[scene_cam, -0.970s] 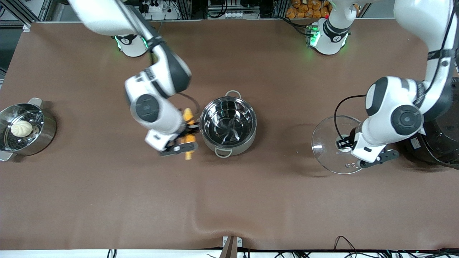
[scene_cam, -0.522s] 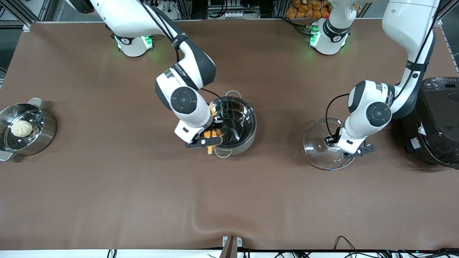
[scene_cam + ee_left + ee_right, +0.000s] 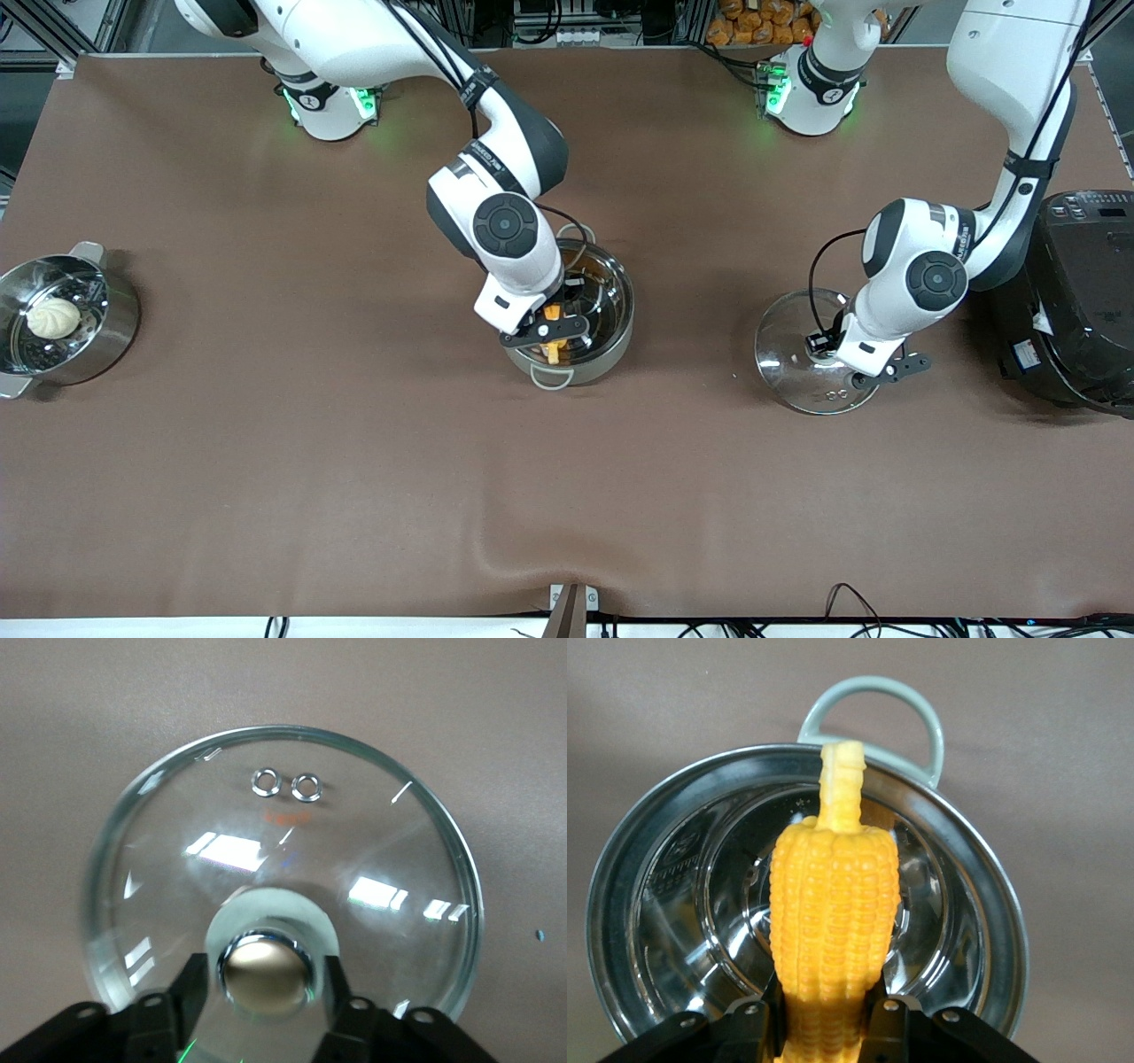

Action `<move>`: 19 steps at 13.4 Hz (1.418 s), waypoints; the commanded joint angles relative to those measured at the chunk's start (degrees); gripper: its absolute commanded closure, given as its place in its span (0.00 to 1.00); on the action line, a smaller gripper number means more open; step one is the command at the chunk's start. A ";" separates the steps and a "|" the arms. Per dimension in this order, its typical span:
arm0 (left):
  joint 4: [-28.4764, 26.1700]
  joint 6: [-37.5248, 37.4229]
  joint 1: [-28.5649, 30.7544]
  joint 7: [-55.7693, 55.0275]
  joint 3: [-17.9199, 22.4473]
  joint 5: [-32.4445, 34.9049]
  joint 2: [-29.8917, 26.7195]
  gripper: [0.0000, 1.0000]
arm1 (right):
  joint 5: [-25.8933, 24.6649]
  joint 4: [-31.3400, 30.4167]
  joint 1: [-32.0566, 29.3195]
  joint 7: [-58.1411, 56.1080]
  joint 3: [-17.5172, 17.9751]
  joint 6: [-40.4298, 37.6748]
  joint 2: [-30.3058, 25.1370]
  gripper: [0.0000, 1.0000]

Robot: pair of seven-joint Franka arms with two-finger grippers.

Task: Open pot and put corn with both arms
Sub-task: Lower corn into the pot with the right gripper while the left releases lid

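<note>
With the lid point(image 3: 811, 354) parked at the frame's right under the left gripper point(image 3: 828, 347), whose fingers are opening around its knob point(image 3: 266, 970), the right gripper point(image 3: 551, 324) holds the corn point(image 3: 833, 930) clamped over the open pot point(image 3: 611, 306) at centre, ready to drop.

Robotics lab: aluminium framing point(image 3: 80, 22), cables point(image 3: 850, 595), brown-covered table point(image 3: 354, 496).

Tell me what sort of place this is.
Likely a robot lab set up as a mock kitchen: two arms bolted to a brown-covered table, aluminium framing and cables at its edges, and cookware such as the pot and rice cooker.
</note>
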 commanded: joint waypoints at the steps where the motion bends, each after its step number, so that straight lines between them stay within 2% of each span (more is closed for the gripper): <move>1: 0.64 0.13 0.78 -0.45 -0.69 1.66 -1.01 0.00 | -0.09 1.79 0.83 1.09 -0.73 -0.38 1.79 1.00; 4: 4.33 -3.55 0.78 -0.62 -0.43 1.66 -4.95 0.00 | -0.18 1.70 1.53 1.18 -0.73 0.23 2.49 1.00; 5: 7.21 -6.87 0.78 -0.36 -0.43 1.66 -6.10 0.00 | 0.00 1.70 1.53 1.96 -0.73 0.23 2.50 0.81; 6: 11.25 -12.65 0.78 0.86 -0.51 1.66 -6.90 0.00 | 0.09 1.70 1.53 3.62 -0.73 0.32 2.50 0.36; 7: 15.90 -18.45 0.78 1.91 -0.78 0.97 -7.51 0.00 | -0.08 1.70 1.62 4.68 -0.73 0.32 2.50 0.00; 11: 29.19 -37.45 0.70 5.16 -2.45 0.34 -11.03 0.00 | 0.53 1.70 1.97 6.27 -0.64 0.06 2.23 0.00; 13: 33.68 -43.01 0.78 7.63 -2.36 -2.37 -12.08 0.00 | 0.18 1.70 1.62 6.63 -0.73 -0.29 1.80 0.00; 16: 33.18 -43.55 0.70 18.69 -0.09 -6.33 -15.25 0.00 | -0.17 1.43 -1.79 5.93 -0.82 -2.47 0.48 0.00; 19: 32.38 -46.28 -1.58 19.42 3.17 -7.48 -16.65 0.00 | -0.17 1.35 -8.73 -2.29 -0.82 -6.60 -2.07 0.00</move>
